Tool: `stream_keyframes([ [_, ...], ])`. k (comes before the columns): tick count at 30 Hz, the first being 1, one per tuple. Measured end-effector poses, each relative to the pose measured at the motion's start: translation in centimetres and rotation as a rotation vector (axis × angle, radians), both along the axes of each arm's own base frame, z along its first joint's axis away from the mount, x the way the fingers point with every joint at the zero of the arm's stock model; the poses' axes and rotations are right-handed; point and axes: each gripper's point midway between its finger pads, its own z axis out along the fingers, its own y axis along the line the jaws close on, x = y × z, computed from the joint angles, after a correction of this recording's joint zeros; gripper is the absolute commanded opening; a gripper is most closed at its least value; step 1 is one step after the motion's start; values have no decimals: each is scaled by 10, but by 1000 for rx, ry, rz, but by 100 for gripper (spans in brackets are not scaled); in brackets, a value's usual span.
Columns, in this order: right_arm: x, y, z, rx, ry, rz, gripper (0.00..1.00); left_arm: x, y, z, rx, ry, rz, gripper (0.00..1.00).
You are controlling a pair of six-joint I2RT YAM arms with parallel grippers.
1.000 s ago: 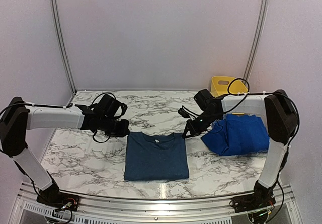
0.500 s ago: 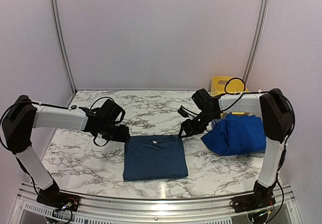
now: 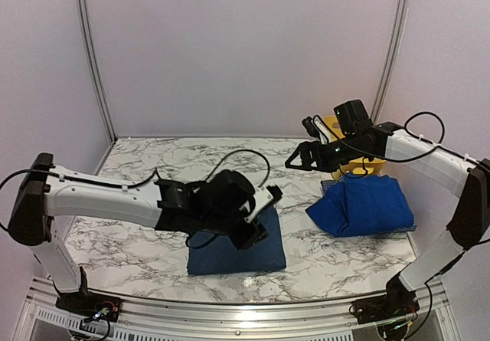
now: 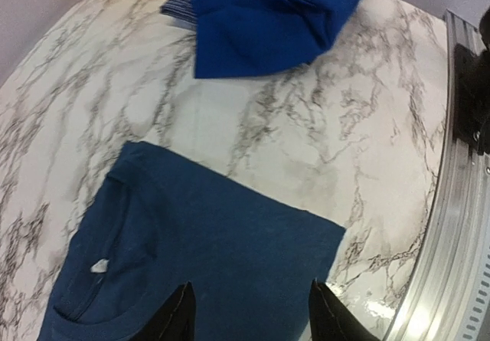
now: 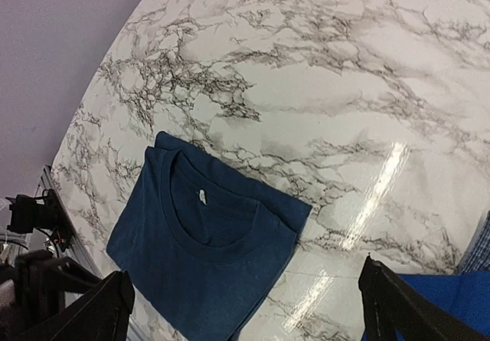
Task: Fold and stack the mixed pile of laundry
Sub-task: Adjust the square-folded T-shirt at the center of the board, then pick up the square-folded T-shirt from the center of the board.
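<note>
A dark denim-blue shirt (image 3: 237, 253) lies folded flat near the table's front, collar and label up in the right wrist view (image 5: 207, 241). My left gripper (image 3: 256, 222) hovers over it, open, both fingertips (image 4: 180, 322) above the cloth (image 4: 191, 257) with nothing between them. My right gripper (image 3: 295, 161) hangs high over the table's right half, open and empty (image 5: 245, 310). A crumpled royal-blue garment (image 3: 364, 207) sits at the right. A blue-and-white checked shirt (image 4: 178, 8) peeks out from under it.
A yellow plastic tub (image 3: 334, 126) stands at the back right corner, partly behind my right arm. A metal rail (image 4: 459, 203) runs along the table's front edge. Bare marble (image 3: 130, 241) lies left of the folded shirt.
Both grippers opened and let go of the dark shirt's far corners. The left arm swung right, over the shirt. The right arm rose and drew back toward the tub.
</note>
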Motion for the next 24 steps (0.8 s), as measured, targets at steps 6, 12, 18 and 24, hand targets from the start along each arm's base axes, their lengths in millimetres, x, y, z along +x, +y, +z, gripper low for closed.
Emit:
stream_keyframes([
  [6,-41,-19,-46,5,186,-44,98,-48,-53,-58,131,-25,-188,44],
  [12,-85,-32,-81,20,332,-74,98,-54,-68,-98,201,-19,-227,41],
  [18,-104,-34,-95,51,412,-87,94,-52,-67,-130,252,-4,-237,13],
  [24,-120,-28,-111,123,507,-89,92,-48,-65,-121,189,-4,-215,0],
])
